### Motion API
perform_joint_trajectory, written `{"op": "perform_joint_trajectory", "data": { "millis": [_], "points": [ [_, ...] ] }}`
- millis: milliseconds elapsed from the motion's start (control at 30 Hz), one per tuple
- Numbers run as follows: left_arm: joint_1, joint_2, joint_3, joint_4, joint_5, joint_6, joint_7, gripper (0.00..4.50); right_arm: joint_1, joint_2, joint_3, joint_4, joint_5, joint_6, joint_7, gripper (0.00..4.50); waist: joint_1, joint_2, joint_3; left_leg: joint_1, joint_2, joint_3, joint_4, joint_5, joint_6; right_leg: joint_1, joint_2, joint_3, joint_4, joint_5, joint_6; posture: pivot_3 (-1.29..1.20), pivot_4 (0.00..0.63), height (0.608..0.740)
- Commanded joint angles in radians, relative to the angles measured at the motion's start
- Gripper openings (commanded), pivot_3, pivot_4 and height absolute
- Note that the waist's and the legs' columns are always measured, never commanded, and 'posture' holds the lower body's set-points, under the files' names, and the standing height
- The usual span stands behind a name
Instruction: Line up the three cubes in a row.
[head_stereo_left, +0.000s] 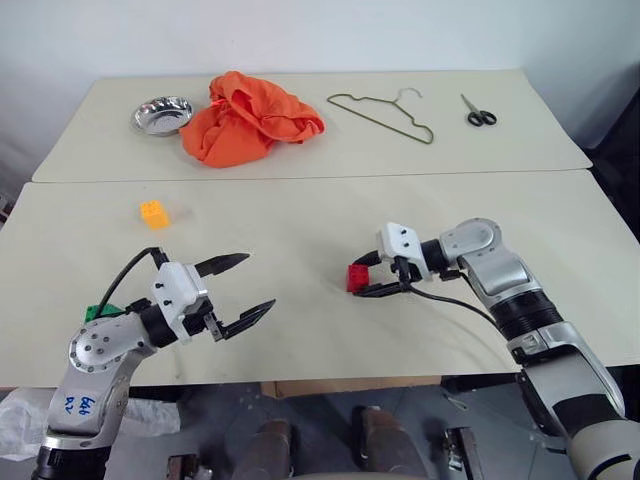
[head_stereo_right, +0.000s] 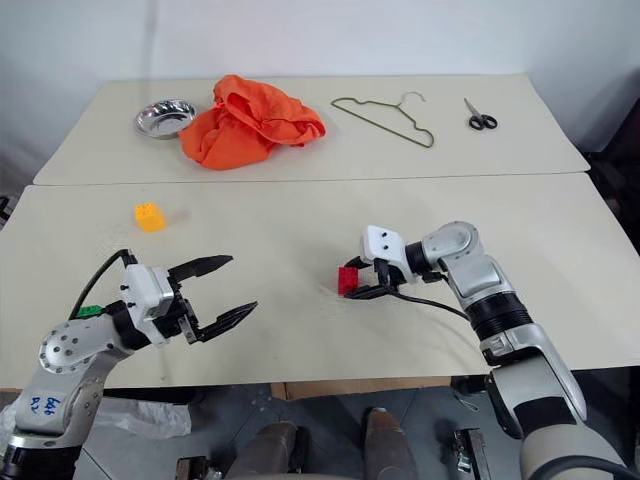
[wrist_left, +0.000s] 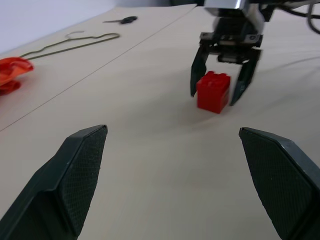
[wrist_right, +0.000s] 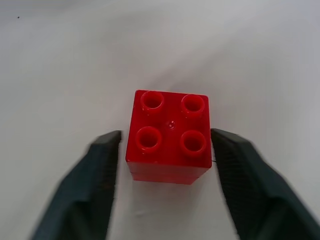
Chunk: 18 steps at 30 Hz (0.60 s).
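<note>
The red cube stands studs-up on the near table, right of centre. My right gripper is open around it, one finger on each side with a thin gap showing in the right wrist view, where the red cube sits between the pads. The yellow-orange cube rests alone at the left of the near table. The green cube peeks out behind my left arm near the front left edge. My left gripper hovers open and empty over the front left, pointing towards the red cube.
On the far table lie a metal bowl, a crumpled orange cloth, a wire hanger and scissors. A seam separates the two tables. A black cable trails from my right wrist.
</note>
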Motion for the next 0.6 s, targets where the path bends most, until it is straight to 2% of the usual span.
{"op": "perform_joint_trajectory", "data": {
  "millis": [33,67,133,300,433,600],
  "points": [
    [0.05,-0.011,0.092,-0.055,-0.033,0.008,0.052,4.5,-0.01,0.011,-0.103,-0.031,0.096,-0.068,0.016,4.3,-0.002,0.0,0.0,0.0,0.0,0.0,0.0,0.0,0.0,0.0,0.0,0.0,0.0,0.0,0.0,0.0,0.15,0.74],
    [0.077,-0.021,0.121,-0.058,-0.011,-0.027,0.066,4.5,-0.008,0.01,-0.13,-0.034,0.13,-0.085,0.038,4.46,-0.004,0.0,0.0,0.0,0.0,-0.001,0.0,0.0,0.0,0.0,0.0,0.0,0.0,0.0,0.0,0.0,0.15,0.74],
    [0.128,-0.056,0.179,-0.071,0.005,-0.074,0.106,4.5,0.007,0.012,-0.182,-0.035,0.208,-0.132,0.108,4.46,-0.007,0.0,0.0,0.0,0.0,0.0,0.0,0.0,0.0,0.0,0.0,0.0,0.0,0.0,0.0,0.0,0.15,0.74],
    [0.324,-0.213,0.329,-0.114,0.033,-0.199,0.218,4.5,0.121,0.026,-0.251,-0.118,0.342,-0.124,0.189,4.46,-0.01,-0.001,0.0,0.0,0.001,-0.002,-0.001,-0.002,0.0,0.002,0.0,0.001,-0.002,0.0,0.0,0.0,0.15,0.74],
    [0.484,-0.396,0.42,-0.097,0.117,-0.348,0.339,4.5,0.226,0.077,-0.273,-0.169,0.36,-0.242,0.156,4.46,-0.011,-0.001,0.0,0.0,0.001,-0.001,-0.001,-0.003,0.001,0.003,0.0,0.003,-0.006,0.0,0.0,0.0,0.15,0.74],
    [0.579,-0.558,0.5,-0.014,0.056,-0.431,0.426,4.5,0.295,0.102,-0.27,-0.237,0.415,-0.217,0.169,4.46,-0.006,-0.002,0.001,0.001,0.001,0.0,0.0,-0.003,0.001,0.004,0.0,0.003,-0.006,0.0,0.0,0.0,0.15,0.74]
  ]
}}
